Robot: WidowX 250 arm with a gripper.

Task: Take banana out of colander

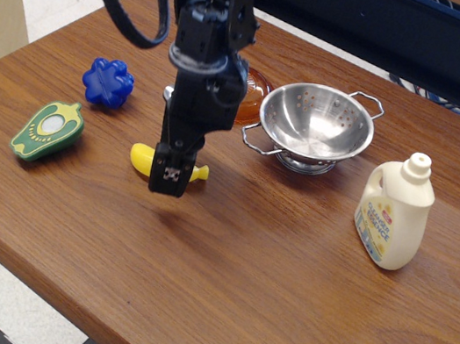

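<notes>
A: Where's your banana (pixel 145 159) now?

B: It lies on the surface (pixel 268 259), well left of the empty colander (pixel 314 126), partly behind your tool (pixel 168 181).

A: Clamped on it?

B: I can't tell. You're at the release; make sure the jaws are apart, then lift straight up.

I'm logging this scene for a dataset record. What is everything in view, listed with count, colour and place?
bright-yellow toy banana: one, yellow, on the table left of the colander, partly behind the gripper
shiny perforated steel colander: one, silver, table's rear centre, empty
orange translucent lid: one, orange, beside the colander's left side
blue knobby toy: one, blue, left rear
avocado-shaped toy: one, green and yellow, left edge
cream detergent bottle: one, upright, right
wooden table: one, brown
gripper: one, black, at the banana; jaw state unclear
</notes>
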